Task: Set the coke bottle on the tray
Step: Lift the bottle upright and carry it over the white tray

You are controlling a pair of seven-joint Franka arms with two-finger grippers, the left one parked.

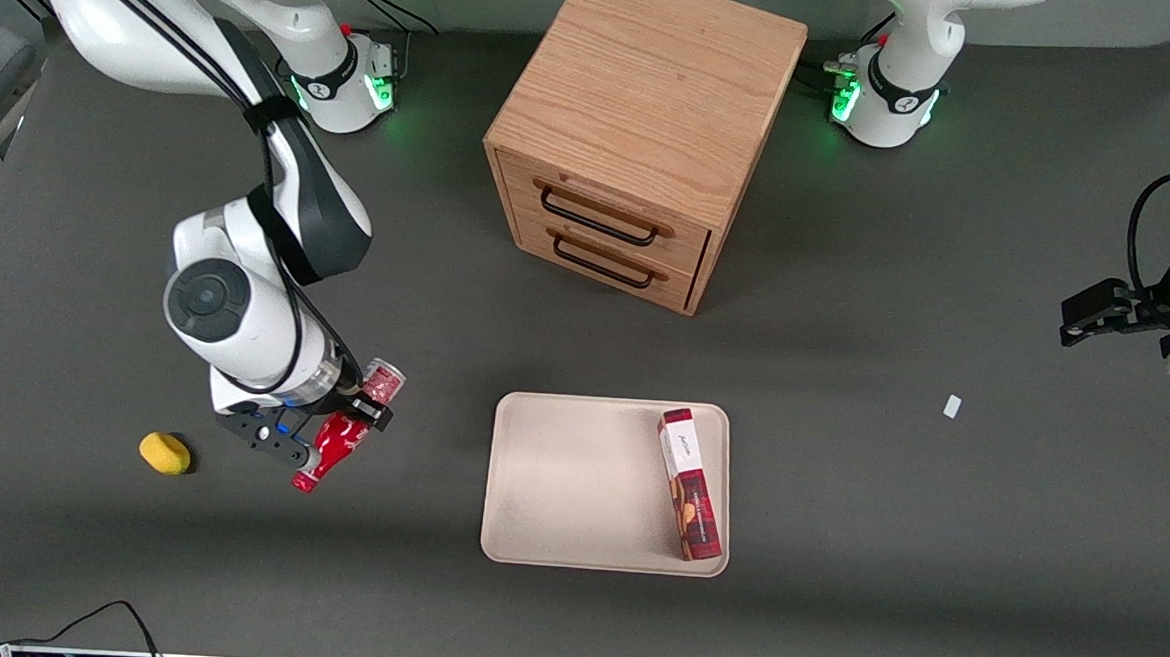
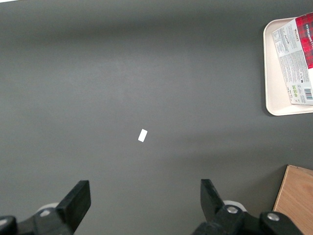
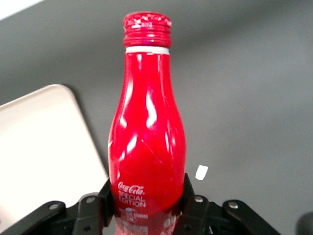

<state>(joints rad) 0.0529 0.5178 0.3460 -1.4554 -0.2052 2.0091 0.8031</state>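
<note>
The flat cream-beige rectangular tray [image 1: 577, 488] lies on the dark grey table [image 1: 829, 632] nearest the front camera, with a long red-and-white cookie box [image 1: 690, 484] on it. At about nine o'clock from the tray, apart from it, the black two-finger tool [image 1: 334, 438] pinches the slim red coke bottle [image 1: 330, 447] low on its body, near the silvery base. The light wooden two-drawer cabinet [image 1: 635, 131] stands farther away.
</note>
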